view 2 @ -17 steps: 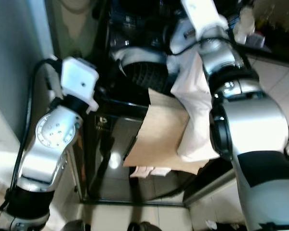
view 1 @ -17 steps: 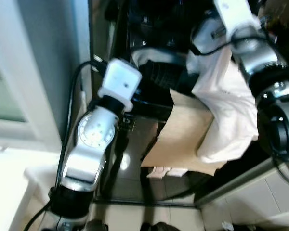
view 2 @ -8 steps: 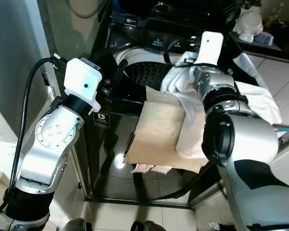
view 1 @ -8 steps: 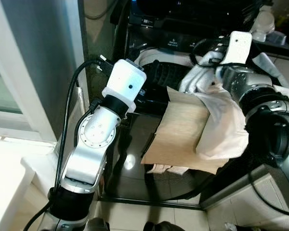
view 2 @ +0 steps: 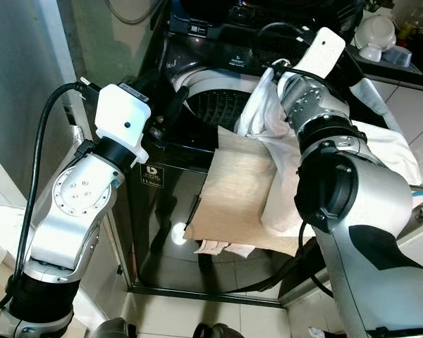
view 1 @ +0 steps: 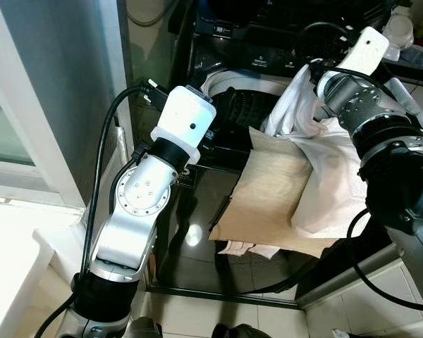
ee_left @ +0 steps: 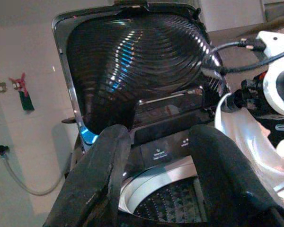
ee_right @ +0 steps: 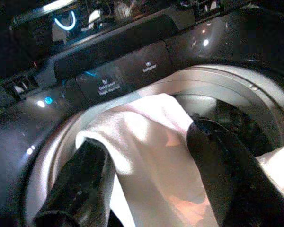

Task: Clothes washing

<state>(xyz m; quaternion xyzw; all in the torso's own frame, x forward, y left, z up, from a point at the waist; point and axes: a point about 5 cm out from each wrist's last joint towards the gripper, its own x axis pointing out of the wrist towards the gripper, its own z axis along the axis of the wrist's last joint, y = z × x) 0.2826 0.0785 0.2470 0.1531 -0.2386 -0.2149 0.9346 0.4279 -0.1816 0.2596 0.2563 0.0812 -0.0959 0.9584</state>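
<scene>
The black top-loading washing machine (view 2: 176, 204) stood in front of the robot, glossy front panel catching a spot of light, its ribbed lid (ee_left: 132, 61) propped up at the back. Below the lid ran the control panel (ee_right: 128, 71), with small lit labels and a blue glow near one end. The drum (ee_left: 168, 208) sat open under its pale grey rim (ee_right: 236, 80), dimpled metal visible inside.

Over at the right gripper (ee_right: 146, 156): its two black fingers (ee_right: 222, 161) were spread apart, and a fold of the white garment (ee_right: 142, 142) was draped between them, lying across the rim of the drum. Whether the fingers actually pinched the cloth, I couldn't tell; they looked parted, with the fabric slung over and between them. From the head cameras, the right arm (view 2: 317, 120) reached up over the machine's mouth, and the white cloth hung from near its wrist, then trailed down the machine's right front corner in a long crumpled fall.

Beneath it a tan cloth (view 2: 236, 193) lay flat over the front edge of the machine, hanging down the panel, with a bit of pinkish fabric (view 2: 215, 248) peeking out below its lower hem.

The left gripper (ee_left: 156, 175) hovered just short of the drum's near edge, fingers well apart and holding nothing, pointing toward the raised lid. A black cable (view 1: 102, 162) looped along the left arm (view 1: 144, 204).
</scene>
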